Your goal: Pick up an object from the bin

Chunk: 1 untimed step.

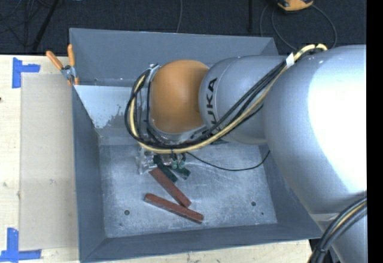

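We record one grey metal bin (90, 196) with the arm (311, 118) entering from the right and bending down over its middle. The orange cover (176, 100) at the wrist, ringed by yellow and black cables (133, 113), stands over the upper half of the bin floor and hides most of the tool beneath it. The gripper (160, 163) shows just under that cover, low over the floor and a little left of the bin's centre. We cannot tell whether it is set wide or narrow, nor whether it holds anything (the cover and cables block the view from above). We note two flat reddish-brown sticks on the floor, and dark green pieces by the gripper, just above the upper stick. The upper brown stick (170, 187) lies slantwise, its upper-left end reaching right up under the gripper and its lower-right end pointing toward the bin's near wall; whether that upper end touches the tool we cannot tell. The lower brown stick (173, 207) lies just below it, nearer the front wall, slanted less steeply, and apart from the gripper. The two sticks lie close together at their right ends, and we cannot tell whether they touch there.
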Each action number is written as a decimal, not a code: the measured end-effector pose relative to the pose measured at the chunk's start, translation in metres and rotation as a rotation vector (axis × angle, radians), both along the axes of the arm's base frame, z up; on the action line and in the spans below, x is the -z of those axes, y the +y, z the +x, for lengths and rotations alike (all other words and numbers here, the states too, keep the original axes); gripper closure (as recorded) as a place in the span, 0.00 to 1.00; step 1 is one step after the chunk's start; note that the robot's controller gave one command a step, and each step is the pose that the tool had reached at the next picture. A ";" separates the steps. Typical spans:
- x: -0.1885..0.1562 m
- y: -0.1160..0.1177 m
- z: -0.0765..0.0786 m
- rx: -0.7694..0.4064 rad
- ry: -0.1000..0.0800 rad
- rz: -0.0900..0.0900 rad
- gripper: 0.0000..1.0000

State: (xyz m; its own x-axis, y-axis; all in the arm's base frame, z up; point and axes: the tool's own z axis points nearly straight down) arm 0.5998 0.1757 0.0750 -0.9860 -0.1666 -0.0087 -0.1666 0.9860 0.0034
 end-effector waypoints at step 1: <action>0.002 -0.001 -0.001 0.002 0.001 -0.001 0.00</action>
State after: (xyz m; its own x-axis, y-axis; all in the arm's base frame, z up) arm 0.5992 0.1745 0.0730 -0.9863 -0.1648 -0.0073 -0.1648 0.9863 0.0022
